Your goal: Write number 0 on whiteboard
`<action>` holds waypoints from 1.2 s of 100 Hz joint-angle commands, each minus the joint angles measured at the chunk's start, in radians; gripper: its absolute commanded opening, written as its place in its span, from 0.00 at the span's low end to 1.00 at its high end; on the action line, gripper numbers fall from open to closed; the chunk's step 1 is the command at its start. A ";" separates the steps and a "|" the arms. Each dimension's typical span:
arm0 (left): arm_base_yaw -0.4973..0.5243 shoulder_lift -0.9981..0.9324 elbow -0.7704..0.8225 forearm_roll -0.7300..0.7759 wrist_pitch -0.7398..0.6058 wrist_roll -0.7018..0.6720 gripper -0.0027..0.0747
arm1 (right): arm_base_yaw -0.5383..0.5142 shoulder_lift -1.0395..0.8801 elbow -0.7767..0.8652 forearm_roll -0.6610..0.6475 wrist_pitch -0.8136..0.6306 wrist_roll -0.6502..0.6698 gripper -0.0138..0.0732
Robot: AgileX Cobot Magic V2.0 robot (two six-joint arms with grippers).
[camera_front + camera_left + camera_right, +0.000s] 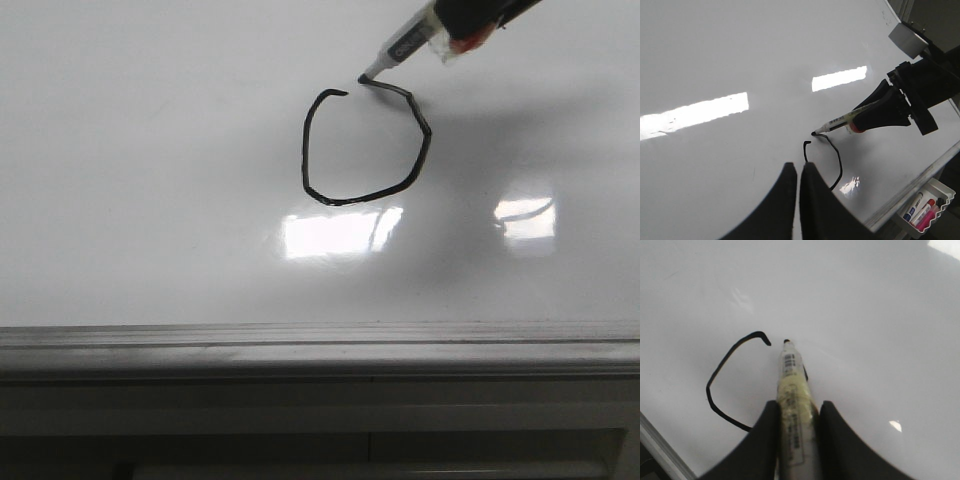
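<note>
The right gripper (797, 425) pinches the marker (792, 390), its tip on the whiteboard (150, 150) just short of the ring's open end. The number 0 (365, 145) sits upper centre, a small gap unclosed. Overshoot could leave a stray tick. The left gripper (799, 175) hangs pressed together.

The marker (794, 405) hides part of the number 0 (722, 390).
</note>
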 commanded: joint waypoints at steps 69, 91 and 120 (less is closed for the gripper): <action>-0.003 0.008 -0.026 0.017 -0.056 -0.007 0.01 | 0.079 -0.004 -0.080 -0.031 0.043 0.009 0.10; -0.003 0.008 -0.026 0.017 -0.055 -0.007 0.01 | 0.214 -0.083 -0.285 -0.018 0.115 -0.024 0.10; -0.003 0.008 -0.026 0.019 -0.161 0.002 0.01 | 0.223 -0.142 -0.325 -0.020 0.226 -0.026 0.10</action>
